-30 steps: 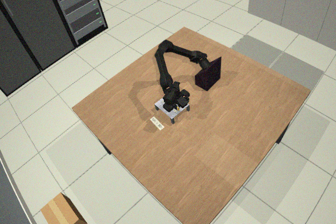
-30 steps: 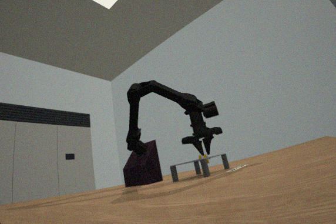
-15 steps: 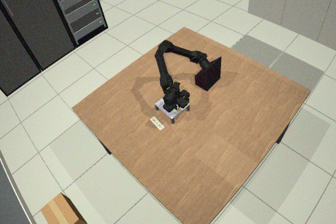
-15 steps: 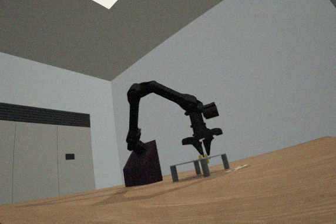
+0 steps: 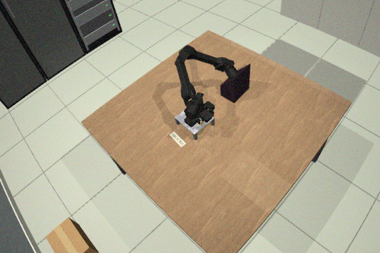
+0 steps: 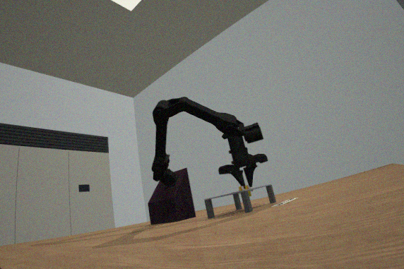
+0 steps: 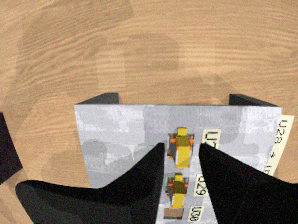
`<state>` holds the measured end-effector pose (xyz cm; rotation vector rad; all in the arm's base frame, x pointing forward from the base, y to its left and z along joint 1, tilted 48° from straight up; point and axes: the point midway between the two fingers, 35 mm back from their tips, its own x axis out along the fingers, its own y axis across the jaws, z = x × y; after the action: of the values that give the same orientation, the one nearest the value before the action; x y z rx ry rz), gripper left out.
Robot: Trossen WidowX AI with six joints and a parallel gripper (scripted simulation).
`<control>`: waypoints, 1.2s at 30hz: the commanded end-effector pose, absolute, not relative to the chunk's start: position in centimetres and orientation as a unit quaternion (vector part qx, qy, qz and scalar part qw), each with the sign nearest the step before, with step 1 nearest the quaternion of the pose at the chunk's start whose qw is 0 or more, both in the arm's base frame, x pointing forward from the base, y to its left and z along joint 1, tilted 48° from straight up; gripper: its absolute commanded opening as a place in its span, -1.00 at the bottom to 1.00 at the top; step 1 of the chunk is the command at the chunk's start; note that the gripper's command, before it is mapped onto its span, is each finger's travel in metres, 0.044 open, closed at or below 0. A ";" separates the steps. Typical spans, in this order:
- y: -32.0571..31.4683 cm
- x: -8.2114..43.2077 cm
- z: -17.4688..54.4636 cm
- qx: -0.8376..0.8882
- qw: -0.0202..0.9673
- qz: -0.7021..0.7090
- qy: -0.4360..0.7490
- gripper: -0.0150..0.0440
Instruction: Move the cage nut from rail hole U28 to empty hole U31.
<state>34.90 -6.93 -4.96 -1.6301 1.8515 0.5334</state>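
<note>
The rail plate [image 5: 196, 129] [image 6: 220, 195] [image 7: 115, 130] stands on short legs. In the wrist view, a yellow cage nut [image 7: 183, 155] with orange edges sits at the hole nearest the plate's far edge, beside a partly covered label. The other nut [image 7: 177, 190] sits at U29, with the empty hole U30 [image 7: 174, 213] below it. Hole U31 is out of the wrist view. My gripper [image 6: 247, 186] [image 7: 181, 148] is partly open and low over the plate. Its fingertips stand on either side of the first nut, with a gap at each side. The wings under the plate are hidden.
A dark box-like block [image 5: 234, 87] [image 6: 173, 198] [image 7: 7, 150] stands by the arm's base. A paper label [image 5: 177, 139] [image 6: 285, 202] [image 7: 282, 142] lies on the wooden table [image 5: 212, 180] beside the plate. The plate's legs show under its edges.
</note>
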 end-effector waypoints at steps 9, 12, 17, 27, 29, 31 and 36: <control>-6.9 34.9 -5.0 -0.615 0.304 0.201 0.699 -0.11; -6.9 34.9 -5.0 -0.615 0.304 0.201 0.699 -0.18; -6.9 34.9 -5.0 -0.615 0.304 0.201 0.699 -0.29; -6.9 34.9 -5.0 -0.615 0.304 0.201 0.699 -0.41; -6.9 34.9 -5.0 -0.615 0.304 0.201 0.699 -0.41; -6.9 34.9 -5.0 -0.615 0.304 0.201 0.699 -0.41; -6.9 34.9 -5.0 -0.615 0.304 0.201 0.699 -0.41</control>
<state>34.91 -6.92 -4.95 -1.6304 1.8513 0.5335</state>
